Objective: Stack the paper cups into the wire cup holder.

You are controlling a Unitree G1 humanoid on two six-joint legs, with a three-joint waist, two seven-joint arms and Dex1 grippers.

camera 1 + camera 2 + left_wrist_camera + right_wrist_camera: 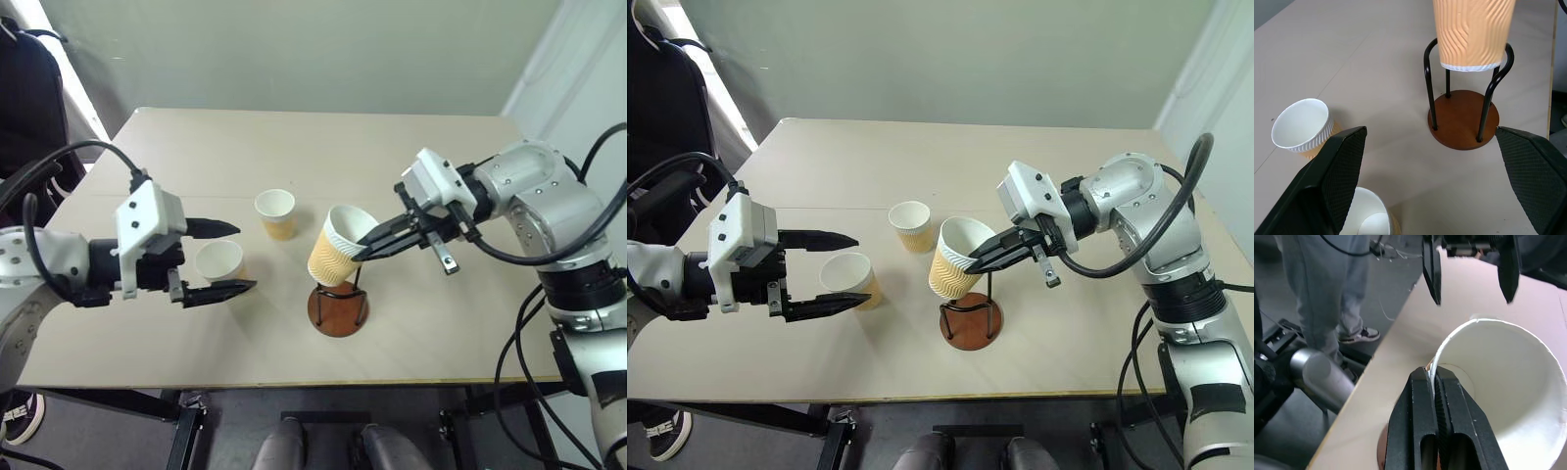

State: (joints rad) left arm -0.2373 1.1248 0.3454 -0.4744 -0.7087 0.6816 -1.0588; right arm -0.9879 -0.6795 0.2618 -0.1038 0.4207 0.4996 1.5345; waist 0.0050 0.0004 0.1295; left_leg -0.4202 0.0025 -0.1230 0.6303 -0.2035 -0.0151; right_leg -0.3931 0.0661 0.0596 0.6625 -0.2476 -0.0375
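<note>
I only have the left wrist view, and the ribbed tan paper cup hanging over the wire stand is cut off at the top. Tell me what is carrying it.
Observer: The right claw is shut on the white rim of the ribbed tan paper cup, with one finger inside and one outside.
Operator: Report how the cup sits over the stand.
Observer: It is tilted, with its mouth leaning toward the right arm. Its bottom hangs above the black wire cup holder with the round reddish-brown base and is not yet seated in it.
</note>
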